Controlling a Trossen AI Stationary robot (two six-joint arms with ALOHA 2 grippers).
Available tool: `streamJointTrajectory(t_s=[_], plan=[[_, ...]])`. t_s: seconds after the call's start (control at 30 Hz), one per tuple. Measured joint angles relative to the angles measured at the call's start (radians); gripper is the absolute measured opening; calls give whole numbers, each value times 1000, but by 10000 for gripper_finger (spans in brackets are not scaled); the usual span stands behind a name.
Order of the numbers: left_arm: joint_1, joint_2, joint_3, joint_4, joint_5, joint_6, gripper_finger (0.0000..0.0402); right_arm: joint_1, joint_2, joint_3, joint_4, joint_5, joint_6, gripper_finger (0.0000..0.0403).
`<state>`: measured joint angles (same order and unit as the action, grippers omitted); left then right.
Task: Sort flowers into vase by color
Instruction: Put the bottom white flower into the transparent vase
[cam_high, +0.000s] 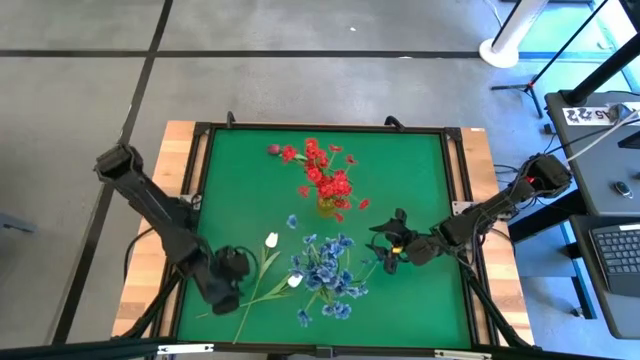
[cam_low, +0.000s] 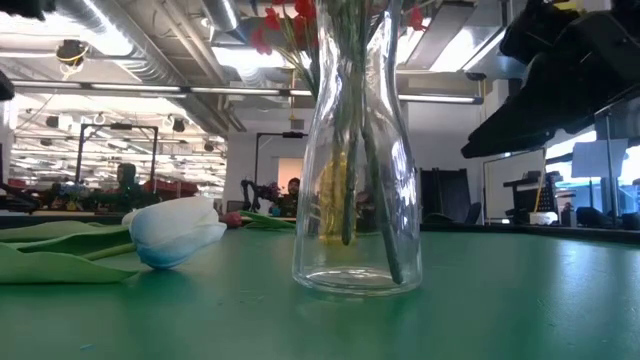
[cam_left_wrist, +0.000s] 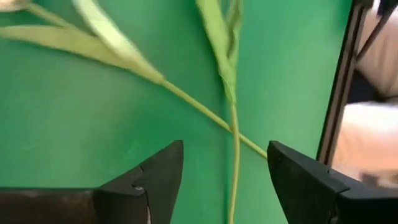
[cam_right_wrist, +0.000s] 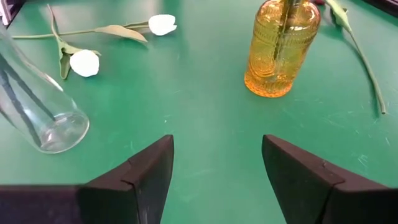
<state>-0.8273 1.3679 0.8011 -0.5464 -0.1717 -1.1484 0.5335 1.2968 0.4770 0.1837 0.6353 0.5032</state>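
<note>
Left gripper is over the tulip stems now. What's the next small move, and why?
Probably lower the open left gripper and close on the crossed stems: they lie between its fingers, ungrasped, and both white tulips lie on the mat.

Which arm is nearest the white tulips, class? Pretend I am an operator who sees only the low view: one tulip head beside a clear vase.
Observer: The left gripper. It is open above two crossing tulip stems.
Operator: How many tulips lie loose?
Observer: Two white tulips and a red one, all on the green mat.
Operator: And the right gripper?
Observer: The right gripper is open and empty, pointing toward an amber vase.
</note>
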Motion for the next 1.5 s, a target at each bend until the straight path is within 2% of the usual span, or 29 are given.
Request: streamJointTrajectory(t_s=[0.2,0.33,1.0,1.17,1.37,1.5], plan=[[-54,220,203,-164,3,88,220,0,0,0,0,0,20,243],[-81,322,297,-238,3,103,220,2,0,0,1,0,34,243],[-92,476,314,-227,82,2,212,3,0,0,0,0,41,243],[-92,480,314,-242,64,-60,151,3,0,0,0,0,41,243],[-91,481,314,-292,54,-143,24,3,0,0,0,0,41,243],[-91,469,312,-307,52,-159,9,3,0,0,0,0,41,243]])
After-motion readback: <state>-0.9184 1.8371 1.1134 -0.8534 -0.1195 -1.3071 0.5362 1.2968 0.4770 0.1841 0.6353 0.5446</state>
